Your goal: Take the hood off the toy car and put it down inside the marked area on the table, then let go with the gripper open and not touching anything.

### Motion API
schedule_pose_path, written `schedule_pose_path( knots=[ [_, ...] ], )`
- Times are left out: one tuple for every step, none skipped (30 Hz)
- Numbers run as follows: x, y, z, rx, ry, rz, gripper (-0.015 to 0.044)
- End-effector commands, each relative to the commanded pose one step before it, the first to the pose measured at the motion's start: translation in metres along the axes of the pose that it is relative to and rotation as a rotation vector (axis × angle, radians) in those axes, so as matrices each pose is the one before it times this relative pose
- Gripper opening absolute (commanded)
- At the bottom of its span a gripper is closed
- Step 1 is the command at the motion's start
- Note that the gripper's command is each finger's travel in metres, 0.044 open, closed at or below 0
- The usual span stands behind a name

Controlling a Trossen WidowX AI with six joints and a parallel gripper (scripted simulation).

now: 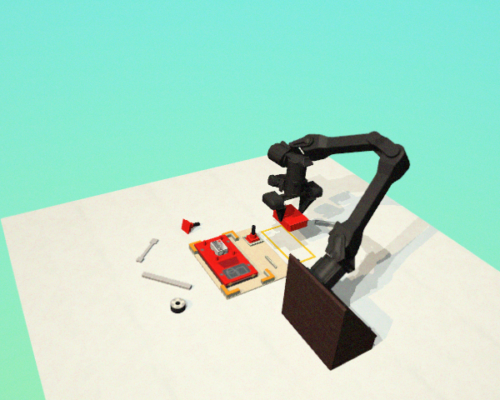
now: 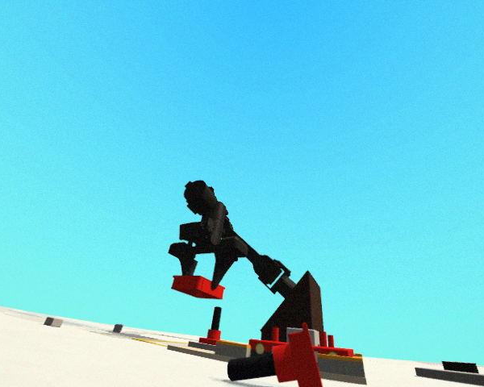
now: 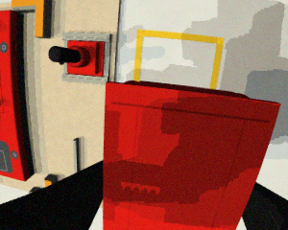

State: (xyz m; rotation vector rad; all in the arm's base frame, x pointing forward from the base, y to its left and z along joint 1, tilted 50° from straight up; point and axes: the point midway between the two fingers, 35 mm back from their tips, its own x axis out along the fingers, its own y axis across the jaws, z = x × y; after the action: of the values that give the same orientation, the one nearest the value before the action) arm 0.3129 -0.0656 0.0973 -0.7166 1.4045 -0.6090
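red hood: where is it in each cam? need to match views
Top: hood right of centre, clamped in gripper, above the outline's far end.
Exterior: hood centre-left, well above the table.
Wrist: hood fills lower centre.
Shared landmark: yellow outline.

Matte black arm (rounded joints), 2 tapered fingers, dark-brown wedge base.

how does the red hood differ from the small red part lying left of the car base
The hood is a broad flat panel held in the air by the gripper; the small part is far smaller and rests on the table. The hood is plain red; the small part carries a black stub. Both are red.
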Motion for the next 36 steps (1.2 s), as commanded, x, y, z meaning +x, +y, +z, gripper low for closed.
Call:
schedule_pose_path(
  knots=[
    [0.00412,0.00031,-0.00114,-0.0053,0.00285,-0.00257,0.0],
    [0.00097,0.00004,0.00009,0.0,-0.00001,0.00014,0.0],
    [0.00097,0.00004,0.00008,0.0,-0.00001,0.00013,0.0],
    [0.00097,0.00003,0.00008,0.0,-0.00001,0.00012,0.0],
    [0.00097,0.00003,0.00008,0.0,-0.00001,0.00012,0.0],
    [0.00097,0.00003,0.00007,0.0,-0.00001,0.00011,0.0],
    [0.00096,0.00003,0.00007,0.0,-0.00001,0.0001,0.0],
    [0.00096,0.00003,0.00007,0.0,-0.00001,0.0001,0.0],
    [0.00096,0.00002,0.00006,0.0,-0.00001,0.00009,0.0],
    [0.00096,0.00002,0.00006,0.0,-0.00001,0.00008,0.0],
    [0.00096,0.00002,0.00006,0.0,-0.00001,0.00008,0.0],
    [0.00096,0.00002,0.00005,0.0,-0.00001,0.00007,0.0],
    [0.00096,0.00001,0.00005,0.0,-0.00001,0.00006,0.0],
    [0.00096,0.00001,0.00005,0.0,-0.00001,0.00006,0.0],
    [0.00096,0.00001,0.00005,0.0,-0.00001,0.00005,0.0],
    [0.00098,0.00001,0.00004,0.0,-0.00001,0.00004,0.0],
    [0.00098,0.00001,0.00004,0.0,-0.00001,0.00004,0.0],
    [0.00098,0.0,0.00004,0.0,-0.00001,0.00003,0.0],
    [0.00098,0.0,0.00003,0.0,-0.00001,0.00002,0.0],
    [0.00098,0.0,0.00003,0.0,-0.00001,0.00002,0.0],
    [0.00097,0.0,0.00003,0.0,-0.00001,0.00001,0.0],
    [0.00097,0.0,0.00002,0.0,-0.00001,0.0,0.0],
    [0.00097,-0.00001,0.00002,0.0,-0.00001,-0.00001,0.0],
    [0.00097,-0.00001,0.00002,0.0,-0.00001,-0.00001,0.0],
    [0.00097,-0.00001,0.00001,0.0,-0.00001,-0.00002,0.0],
    [0.00097,-0.00001,0.00001,0.0,-0.00001,-0.00003,0.0],
    [0.00097,-0.00002,0.0,0.0,-0.00001,-0.00003,0.0],
    [0.00097,-0.00002,0.0,0.0,-0.00001,-0.00004,0.0],
    [0.00097,-0.00002,0.0,0.0,-0.00001,-0.00005,0.0],
    [0.00097,-0.00002,-0.00001,0.0,-0.00001,-0.00005,0.0],
    [0.00097,-0.00002,-0.00001,0.0,-0.00001,-0.00006,0.0],
    [0.00097,-0.00003,-0.00001,0.0,-0.00001,-0.00007,0.0],
    [0.00097,-0.00003,-0.00002,0.0,-0.00001,-0.00007,0.0],
    [0.00096,-0.00003,-0.00002,0.0,-0.00001,-0.00008,0.0],
    [0.00096,-0.00003,-0.00002,0.0,-0.00001,-0.00009,0.0],
    [0.00096,-0.00003,-0.00003,0.0,-0.00001,-0.0001,0.0]
  ],
)
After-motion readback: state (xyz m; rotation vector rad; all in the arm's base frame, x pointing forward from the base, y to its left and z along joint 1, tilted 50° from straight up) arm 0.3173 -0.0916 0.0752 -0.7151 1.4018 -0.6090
